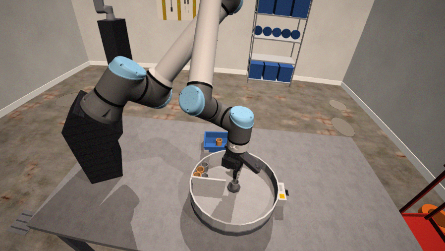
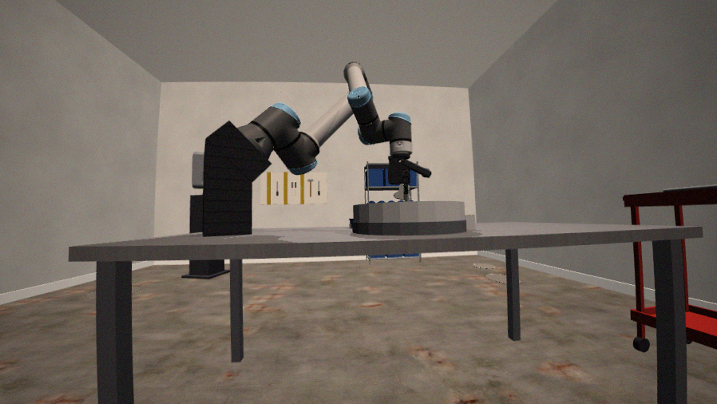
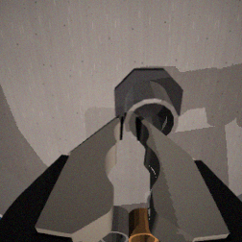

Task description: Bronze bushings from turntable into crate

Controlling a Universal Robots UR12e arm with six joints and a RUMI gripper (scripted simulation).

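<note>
My gripper (image 1: 236,177) (image 3: 130,118) points down at the middle of the turntable (image 1: 253,202). Its fingers are almost together, with no bushing plainly between them. The tips are at the rim of a hollow grey sleeve (image 1: 235,185) (image 3: 134,86), on or part of the dark octagonal hub; contact cannot be told. Two bronze bushings (image 1: 200,169) stand at the turntable's left wall behind the divider, beside two steel bushings (image 1: 204,166). One bronze (image 3: 140,218) and one steel bushing (image 3: 120,217) show in the wrist view. The blue crate (image 1: 211,135), partly hidden by the arm, holds a bronze bushing (image 1: 219,143).
A light divider (image 1: 209,187) stands across the left part of the turntable, in front of the bushings. The turntable has a raised rim all round. A white box with a yellow label (image 1: 281,191) is on its right side. The crate sits behind it on the table (image 1: 326,187).
</note>
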